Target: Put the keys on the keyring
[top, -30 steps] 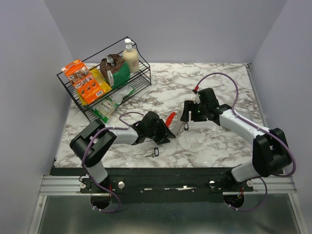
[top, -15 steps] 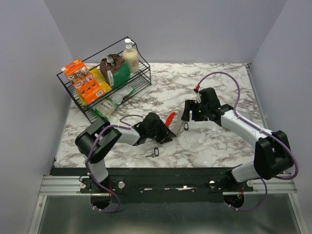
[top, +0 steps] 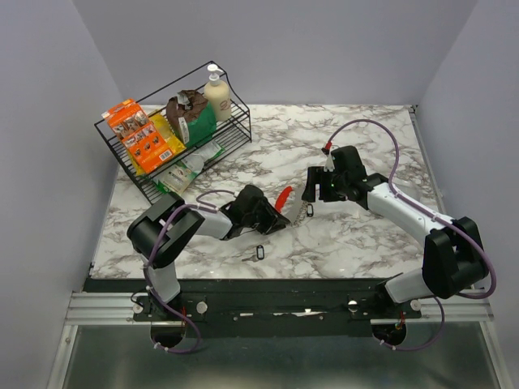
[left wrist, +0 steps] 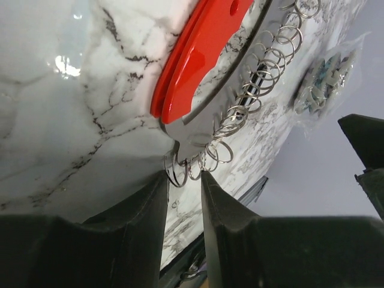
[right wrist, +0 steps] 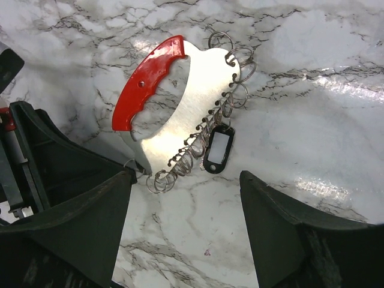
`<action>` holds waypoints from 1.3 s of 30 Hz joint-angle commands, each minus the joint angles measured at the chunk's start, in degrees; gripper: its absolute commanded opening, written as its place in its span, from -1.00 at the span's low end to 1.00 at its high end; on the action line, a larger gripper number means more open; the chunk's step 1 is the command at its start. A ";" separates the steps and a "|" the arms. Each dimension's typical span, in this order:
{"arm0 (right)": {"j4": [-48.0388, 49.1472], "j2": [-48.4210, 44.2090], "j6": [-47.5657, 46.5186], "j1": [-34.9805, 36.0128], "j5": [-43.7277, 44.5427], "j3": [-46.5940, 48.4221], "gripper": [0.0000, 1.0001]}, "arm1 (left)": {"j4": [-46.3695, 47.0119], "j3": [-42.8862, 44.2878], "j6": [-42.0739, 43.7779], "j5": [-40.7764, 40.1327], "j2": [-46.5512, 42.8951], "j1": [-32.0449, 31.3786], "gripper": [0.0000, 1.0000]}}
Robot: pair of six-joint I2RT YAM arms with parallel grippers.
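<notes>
The keyring (top: 285,197) is a red curved handle on a silvery plate edged with wire rings; it lies mid-table and also shows in the right wrist view (right wrist: 150,78) and the left wrist view (left wrist: 198,54). One dark oval key (right wrist: 218,148) with a pale centre lies against the rings. A second key (top: 260,252) lies loose near the front edge. My left gripper (top: 276,217) is at the keyring's near end, jaws narrow with end rings (left wrist: 180,171) between the fingertips. My right gripper (right wrist: 186,186) is wide open and empty, above the keyring.
A black wire rack (top: 235,130) with snack packets and a soap bottle (top: 216,92) stands at the back left. A clear plastic packet (left wrist: 324,78) lies beyond the keyring. The table's front edge (top: 268,281) is close in front of the loose key.
My left arm has shifted slightly toward the keyring. The right arm, the keyring and both keys have barely moved.
</notes>
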 commanded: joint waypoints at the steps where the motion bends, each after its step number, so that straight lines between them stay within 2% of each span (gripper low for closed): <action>1: -0.84 -0.25 -0.95 0.49 1.22 -0.51 0.63 | -2.68 0.85 1.58 -3.70 3.58 0.73 -0.33; 10: -0.93 -0.43 -1.30 0.49 1.48 -0.69 0.63 | -7.50 2.79 5.27 -7.12 2.97 1.52 -0.75; 17: -1.02 -0.52 -1.12 0.49 1.04 0.01 0.62 | -16.20 8.40 14.85 -10.29 0.33 1.88 -1.00; 24: -1.46 -1.13 -1.12 0.49 0.78 0.71 0.63 | -32.18 17.28 30.75 -16.44 -2.65 1.79 -1.00; 28: -1.37 -0.69 -0.25 0.49 -0.19 1.77 0.63 | -37.65 21.59 38.58 -18.72 -4.06 1.70 -1.00; 32: -1.10 -0.69 0.28 0.49 -1.16 2.82 0.63 | -41.69 26.94 45.42 -17.15 -4.06 1.88 -1.00; 36: -1.28 -2.01 0.63 0.49 -0.80 3.96 0.63 | -43.55 30.74 50.09 -13.99 -4.24 1.88 -1.00; 39: -1.37 -3.67 0.72 0.49 -0.72 4.41 0.64 | -45.21 32.93 51.94 -14.51 -5.29 1.79 -1.00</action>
